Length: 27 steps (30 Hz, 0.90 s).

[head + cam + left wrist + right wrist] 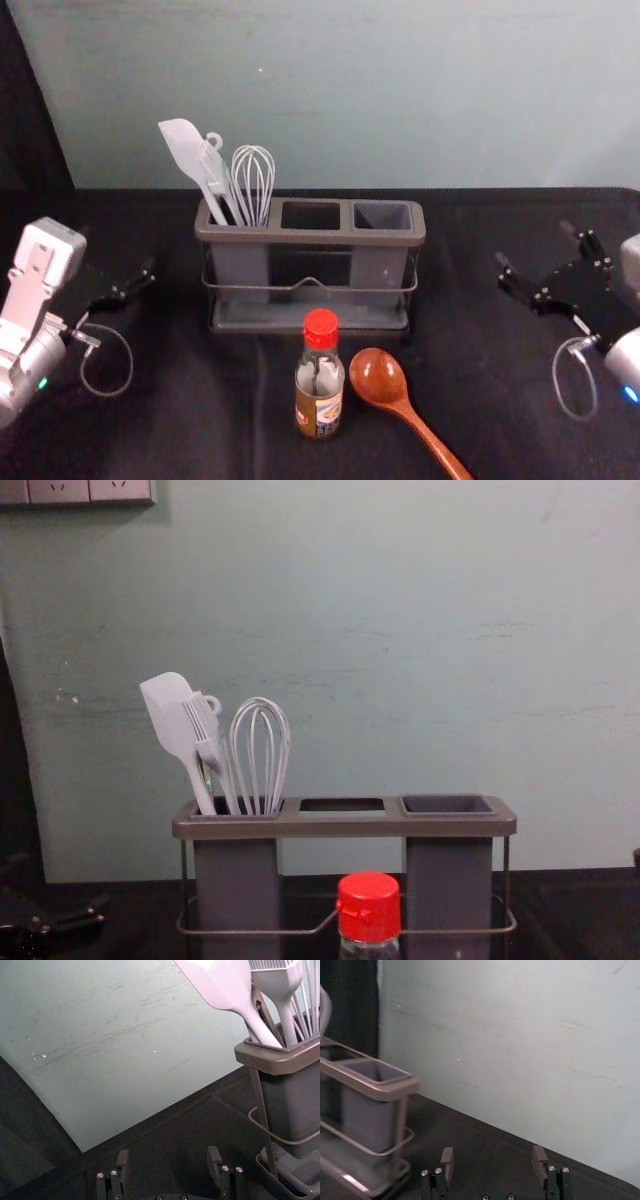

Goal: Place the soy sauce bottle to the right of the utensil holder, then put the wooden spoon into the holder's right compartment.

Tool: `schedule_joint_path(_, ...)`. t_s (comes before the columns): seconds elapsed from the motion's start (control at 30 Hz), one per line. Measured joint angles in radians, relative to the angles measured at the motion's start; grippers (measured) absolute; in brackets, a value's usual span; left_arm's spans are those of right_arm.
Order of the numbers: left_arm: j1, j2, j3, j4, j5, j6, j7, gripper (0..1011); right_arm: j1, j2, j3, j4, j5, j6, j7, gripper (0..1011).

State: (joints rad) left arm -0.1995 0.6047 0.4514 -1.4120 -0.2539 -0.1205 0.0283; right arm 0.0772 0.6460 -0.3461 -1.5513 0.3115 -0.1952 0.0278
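Bottle (319, 388) stands upright before the front edge of the holder (310, 238), just beside the spoon (379, 378). Left gripper (117, 250) and right gripper (534, 244) sit open off the holder's left and right ends, with room between.

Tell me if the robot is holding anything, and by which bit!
Nothing is held: the left gripper and the right gripper both have open, empty jaws. The soy sauce bottle stands untouched, and the wooden spoon lies beside it.

Soft, muted light on the wall (400, 90) — the black tablecloth (190, 420) sinks into darkness — and small glints on the wooden spoon (378, 378).
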Motion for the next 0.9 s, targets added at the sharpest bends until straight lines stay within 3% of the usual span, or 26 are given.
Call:
schedule_joint_path(0.2,0.0,0.0,0.0,0.0,0.0,0.0,0.0,1011,-0.11,0.056,0.064,-0.101,0.109,-0.035,0.097,1004)
schedule_joint_path(0.23,0.0,0.0,0.0,0.0,0.0,0.0,0.0,1011,-0.11,0.056,0.064,-0.101,0.109,-0.035,0.097,1004)
schedule_joint_path(0.33,0.0,0.0,0.0,0.0,0.0,0.0,0.0,1012,-0.152,0.087,0.085,-0.14,0.173,-0.051,0.18,1004)
schedule_joint_path(0.43,0.0,0.0,0.0,0.0,0.0,0.0,0.0,1011,-0.169,0.109,0.089,-0.16,0.206,-0.055,0.241,1004)
schedule_joint_path(0.5,0.0,0.0,0.0,0.0,0.0,0.0,0.0,1011,-0.177,0.123,0.089,-0.171,0.226,-0.058,0.283,1004)
schedule_joint_path(0.53,0.0,0.0,0.0,0.0,0.0,0.0,0.0,1012,-0.184,0.136,0.088,-0.182,0.248,-0.064,0.338,1004)
schedule_joint_path(0.63,0.0,0.0,0.0,0.0,0.0,0.0,0.0,1011,-0.183,0.143,0.082,-0.186,0.267,-0.069,0.396,1004)
schedule_joint_path(0.73,0.0,0.0,0.0,0.0,0.0,0.0,0.0,1012,-0.163,0.144,0.058,-0.184,0.298,-0.069,0.497,1004)
schedule_joint_path(0.9,0.0,0.0,0.0,0.0,0.0,0.0,0.0,1011,-0.125,0.134,0.018,-0.182,0.3,-0.063,0.592,1004)
